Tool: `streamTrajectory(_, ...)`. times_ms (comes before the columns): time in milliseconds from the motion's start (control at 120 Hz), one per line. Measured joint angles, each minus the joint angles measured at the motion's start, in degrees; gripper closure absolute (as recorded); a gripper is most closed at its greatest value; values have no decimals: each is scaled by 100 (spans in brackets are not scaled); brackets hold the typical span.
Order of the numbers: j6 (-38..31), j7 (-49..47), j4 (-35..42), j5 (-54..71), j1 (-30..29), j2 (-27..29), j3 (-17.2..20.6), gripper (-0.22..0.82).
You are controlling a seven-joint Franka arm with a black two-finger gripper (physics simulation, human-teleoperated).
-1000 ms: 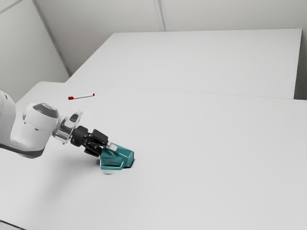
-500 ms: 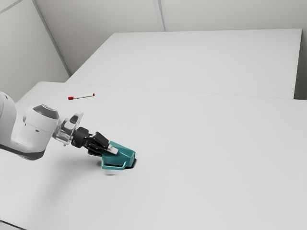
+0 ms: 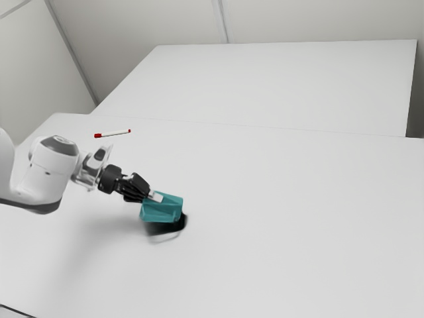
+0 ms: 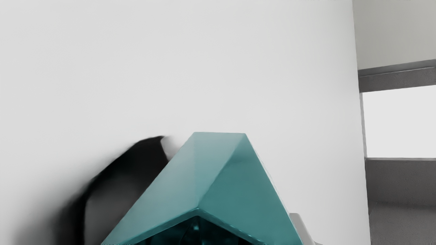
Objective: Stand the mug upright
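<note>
Pale walls (image 3: 318, 20) stand behind a broad white table (image 3: 285, 252), whose smooth top takes up most of the exterior view. From that view's left the white arm (image 3: 53, 169) reaches over it, ending in a black gripper (image 3: 154, 199). The gripper is closed on the teal mug (image 3: 163, 208), by all signs, since a gap shows between the mug and its dark shadow (image 3: 173, 224) and nothing else bears it up. One pale fingertip (image 3: 156, 197) lies against the mug's wall; just where the other one presses, I cannot tell.

The mug hangs a little above the table, on its side, its open mouth turned back toward the gripper and its base pointing away. So the task looks partway along, to my eye: the mug is in hand and off the table, but it is not upright. What is left is to swing the base down and the mouth up, set the base flat on the table and let go (easily said, with that angular body).

As for brands, labels or writing, I can read none on the mug's plain faceted sides, nor on the red-and-white marker (image 3: 112, 134) lying well apart from it, the smallest thing about.
</note>
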State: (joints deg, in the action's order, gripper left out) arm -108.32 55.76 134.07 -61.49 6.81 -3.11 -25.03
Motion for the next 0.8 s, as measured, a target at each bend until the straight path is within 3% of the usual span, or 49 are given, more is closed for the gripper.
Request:
streamTrajectory(233, -107, -79, -518, 394, 27, 331, 141, 77)
streamTrajectory(392, -234, -332, -1009, 1857, -86, 622, 496, 77)
streamTrajectory(642, -595, -781, -1449, 4482, 563, 691, 945, 78)
streamTrajectory(800, -919, -992, -1452, 5433, 759, 540, 1003, 78)
